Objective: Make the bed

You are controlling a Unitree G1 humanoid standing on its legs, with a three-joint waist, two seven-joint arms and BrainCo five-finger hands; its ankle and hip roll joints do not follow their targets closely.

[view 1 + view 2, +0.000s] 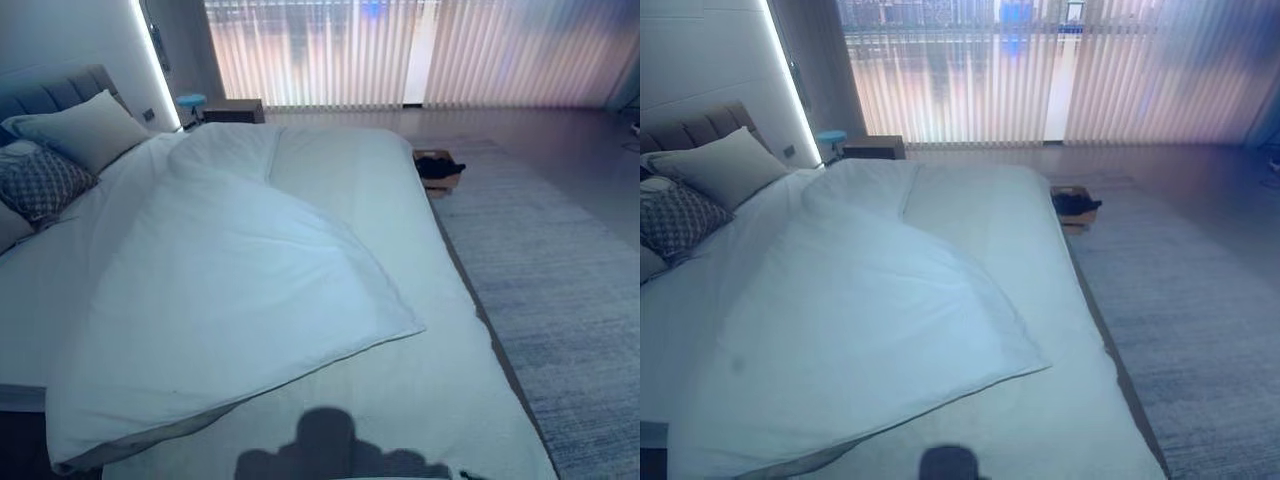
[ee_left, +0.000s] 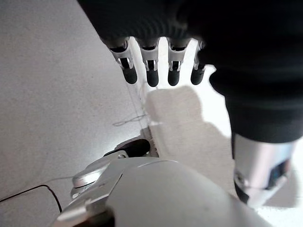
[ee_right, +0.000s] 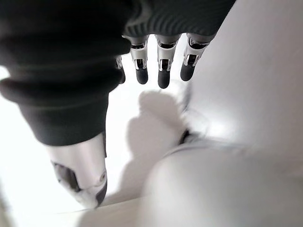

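A wide bed [image 1: 440, 400] with a white sheet lies before me. A white duvet [image 1: 230, 290] is spread crookedly over its left half, with one corner [image 1: 415, 325] pointing right and its near edge folded back. A pale pillow [image 1: 85, 128] and a patterned cushion [image 1: 38, 180] rest against the grey headboard [image 1: 50, 90] at the far left. My left hand [image 2: 151, 71] hangs with straight fingers over the floor, holding nothing. My right hand [image 3: 161, 66] hangs likewise, fingers straight and empty.
A small box with a dark item [image 1: 438, 168] sits on the floor by the bed's right side. A grey rug [image 1: 560, 300] covers the floor to the right. A nightstand [image 1: 232, 110] stands before the curtained window [image 1: 420, 50].
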